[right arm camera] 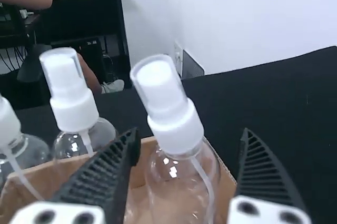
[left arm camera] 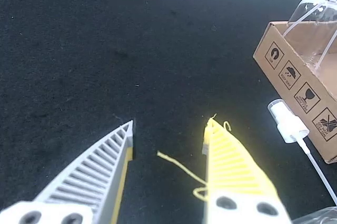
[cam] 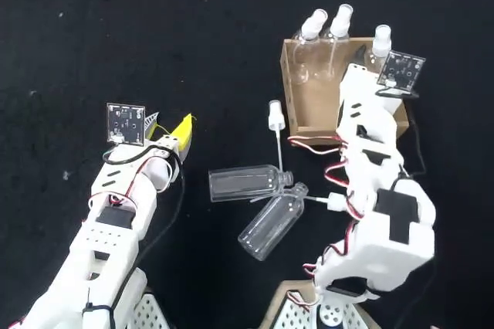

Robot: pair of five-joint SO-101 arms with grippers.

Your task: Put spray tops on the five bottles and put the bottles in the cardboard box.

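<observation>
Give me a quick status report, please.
Left claw open, empty, over the table. Right claw open, astride a capped bottle in the cardboard box, three capped there. Two uncapped bottles lying on the table, one loose spray top beside the box.

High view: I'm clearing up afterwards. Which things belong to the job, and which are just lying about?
Job: cardboard box, three topped bottles in it, two open bottles lying down, two loose spray tops.
Not the job: black table.
</observation>
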